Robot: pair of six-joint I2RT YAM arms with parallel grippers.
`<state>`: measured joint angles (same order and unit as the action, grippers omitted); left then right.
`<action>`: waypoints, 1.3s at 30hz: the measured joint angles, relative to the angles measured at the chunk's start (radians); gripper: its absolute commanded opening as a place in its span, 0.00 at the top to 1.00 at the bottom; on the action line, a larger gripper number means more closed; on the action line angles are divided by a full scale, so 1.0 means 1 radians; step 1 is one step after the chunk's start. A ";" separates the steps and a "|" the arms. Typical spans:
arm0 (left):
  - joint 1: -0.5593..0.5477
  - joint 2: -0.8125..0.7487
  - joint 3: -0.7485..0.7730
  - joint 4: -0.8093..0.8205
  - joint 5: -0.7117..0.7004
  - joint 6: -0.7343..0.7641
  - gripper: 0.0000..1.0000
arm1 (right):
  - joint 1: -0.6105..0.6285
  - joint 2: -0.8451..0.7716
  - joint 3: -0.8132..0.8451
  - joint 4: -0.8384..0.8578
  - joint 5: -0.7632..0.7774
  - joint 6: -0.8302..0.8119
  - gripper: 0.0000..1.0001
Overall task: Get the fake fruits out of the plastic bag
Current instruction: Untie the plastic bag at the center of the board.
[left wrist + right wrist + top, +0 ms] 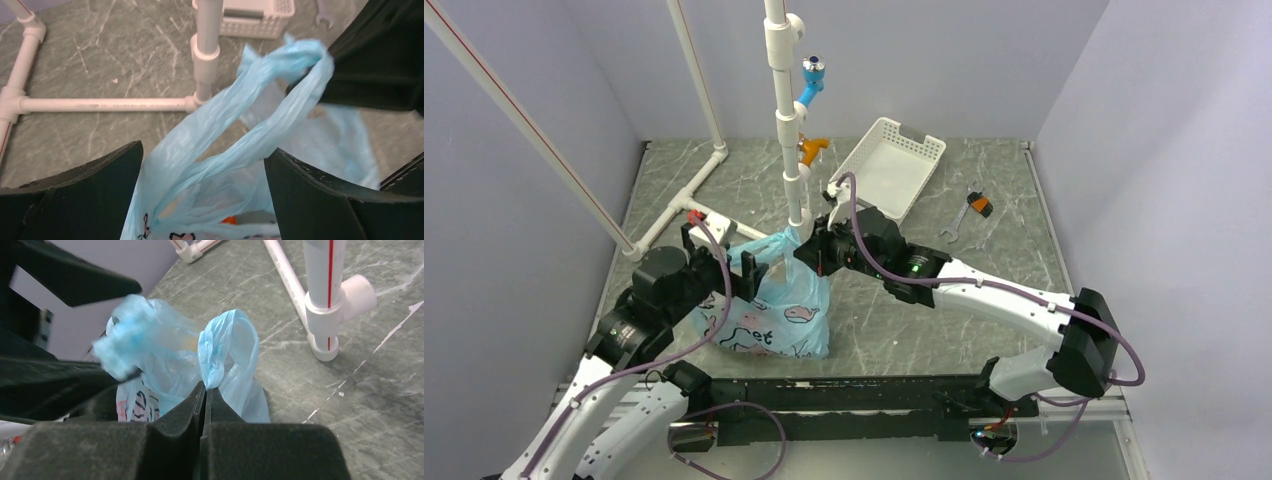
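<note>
The plastic bag (769, 305), light blue with dark whale prints, stands on the table between the two arms. My right gripper (205, 388) is shut on one of its loop handles (227, 342) and holds that handle up. My left gripper (202, 167) is open wide above the bag's mouth, and the stretched handles (250, 120) run between its fingers (90, 195) without being pinched. Of the fake fruits, only a sliver of an orange piece (228, 220) shows inside the bag. In the top view, the left gripper (742, 268) and the right gripper (809, 248) meet over the bag's top.
A white pipe frame (786, 130) rises just behind the bag, with its base bars (105, 104) on the table. The white perforated basket (889, 165) lies at the back. A grey wrench (969, 212) lies to the basket's right.
</note>
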<state>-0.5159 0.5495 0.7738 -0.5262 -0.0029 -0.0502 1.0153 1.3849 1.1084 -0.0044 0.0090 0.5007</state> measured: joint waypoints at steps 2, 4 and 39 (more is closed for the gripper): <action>0.000 0.032 0.067 -0.029 0.012 -0.045 0.03 | 0.000 -0.005 -0.010 -0.002 -0.018 0.000 1.00; 0.000 0.063 0.138 -0.060 0.018 -0.079 0.02 | 0.000 -0.006 -0.010 -0.001 -0.026 0.000 1.00; 0.000 0.248 0.270 -0.265 0.615 0.066 0.03 | -0.033 -0.030 -0.010 0.034 -0.175 0.045 1.00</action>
<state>-0.5159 0.7979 1.0435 -0.7914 0.6117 0.0154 0.9825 1.3552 1.0981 0.0296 -0.1661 0.5457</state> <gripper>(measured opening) 0.994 0.010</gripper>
